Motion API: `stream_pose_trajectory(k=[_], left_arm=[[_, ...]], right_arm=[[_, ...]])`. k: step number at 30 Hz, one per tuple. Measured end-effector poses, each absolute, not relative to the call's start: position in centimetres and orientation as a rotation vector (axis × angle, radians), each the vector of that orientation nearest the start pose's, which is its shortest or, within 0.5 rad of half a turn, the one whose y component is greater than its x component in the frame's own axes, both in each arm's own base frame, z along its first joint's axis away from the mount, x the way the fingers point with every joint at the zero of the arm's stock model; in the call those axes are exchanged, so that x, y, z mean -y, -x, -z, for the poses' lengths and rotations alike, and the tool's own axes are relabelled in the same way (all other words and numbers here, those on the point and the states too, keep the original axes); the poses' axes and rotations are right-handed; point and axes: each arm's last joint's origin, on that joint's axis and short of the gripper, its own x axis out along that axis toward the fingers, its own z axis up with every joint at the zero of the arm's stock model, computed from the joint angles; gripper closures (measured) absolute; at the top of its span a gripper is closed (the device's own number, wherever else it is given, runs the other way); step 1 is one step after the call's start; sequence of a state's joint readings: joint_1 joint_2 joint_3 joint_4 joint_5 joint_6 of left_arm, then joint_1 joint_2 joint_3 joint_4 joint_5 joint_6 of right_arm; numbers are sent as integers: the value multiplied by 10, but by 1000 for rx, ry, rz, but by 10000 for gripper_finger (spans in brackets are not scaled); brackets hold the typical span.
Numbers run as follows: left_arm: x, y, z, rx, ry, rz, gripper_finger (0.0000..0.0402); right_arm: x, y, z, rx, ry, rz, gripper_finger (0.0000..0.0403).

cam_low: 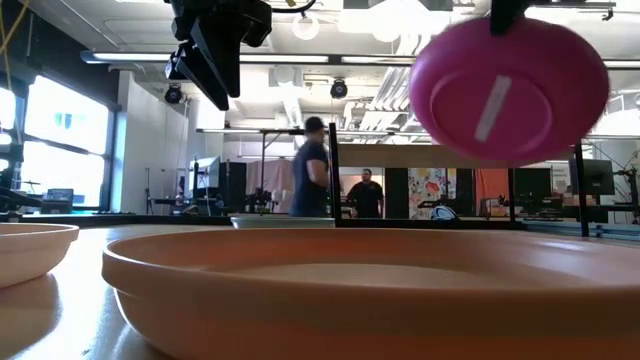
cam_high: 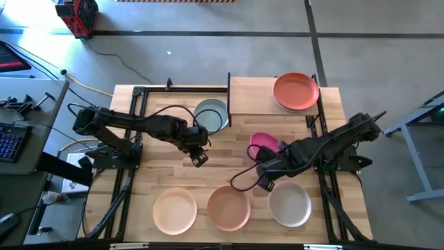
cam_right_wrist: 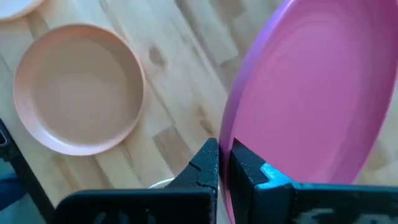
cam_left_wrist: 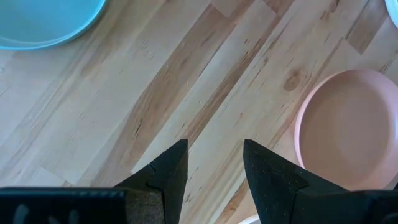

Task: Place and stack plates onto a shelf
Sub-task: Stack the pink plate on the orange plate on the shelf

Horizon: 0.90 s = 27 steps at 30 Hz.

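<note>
High view: the magenta plate [cam_high: 262,142] is pinched by its rim in the right claw [cam_high: 266,165], lifted tilted above the table [cam_high: 173,170]. The left claw [cam_high: 199,158] is held empty, fingers apart. One rust orange plate [cam_high: 296,91] lies on the shelf [cam_high: 251,96].

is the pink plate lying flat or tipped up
Tipped up: the pink plate hangs off the table, its rim pinched in the right pincer.

One plate [cam_high: 296,91] on shelf [cam_high: 250,95]; three plates [cam_high: 229,207] along table's [cam_high: 159,177] front.
</note>
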<state>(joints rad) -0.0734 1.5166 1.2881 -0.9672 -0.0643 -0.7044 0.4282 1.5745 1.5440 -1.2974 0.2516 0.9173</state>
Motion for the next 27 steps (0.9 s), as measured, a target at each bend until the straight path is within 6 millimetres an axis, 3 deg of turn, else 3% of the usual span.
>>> stream_pose_trajectory(k=[8,14,27], left_arm=[[20,-293,-280,-1138,536,-409,257],[20,-293,-280,-1138,535,-409,257],[19,-293,-280,-1142,505,-389,257]], right_arm=[[-97,-254,-377,-1114,-220,525,403],[-75,-252,-402,-1047,-122,541,403],[1,-261,-407,-1122,15,633,403]])
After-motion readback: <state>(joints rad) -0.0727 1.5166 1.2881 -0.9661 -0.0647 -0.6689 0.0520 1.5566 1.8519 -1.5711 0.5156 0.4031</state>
